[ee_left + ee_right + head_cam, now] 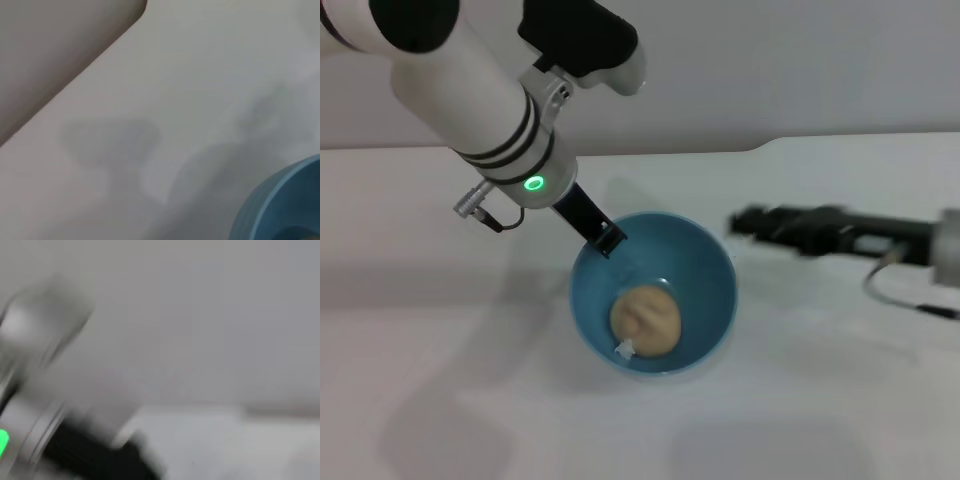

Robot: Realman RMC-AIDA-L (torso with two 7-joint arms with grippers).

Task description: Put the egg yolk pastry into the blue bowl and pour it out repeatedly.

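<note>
White table (440,400) holds one blue bowl (705,270), left tool (608,238) clamped on its rim, one egg yolk pastry (646,319) inside.

No text, label, brand or number can be read on anything here.

The left arm (470,90) is a thick white tube ringed by three thin black bands, with a lit green ring light (534,183) near its wrist and a small silver plug trailing a thin dark cable. From it runs the left gripper (605,238), slim and black. The right gripper (745,222) is black and boxy, joining a grey wrist with a looping cable.
</note>
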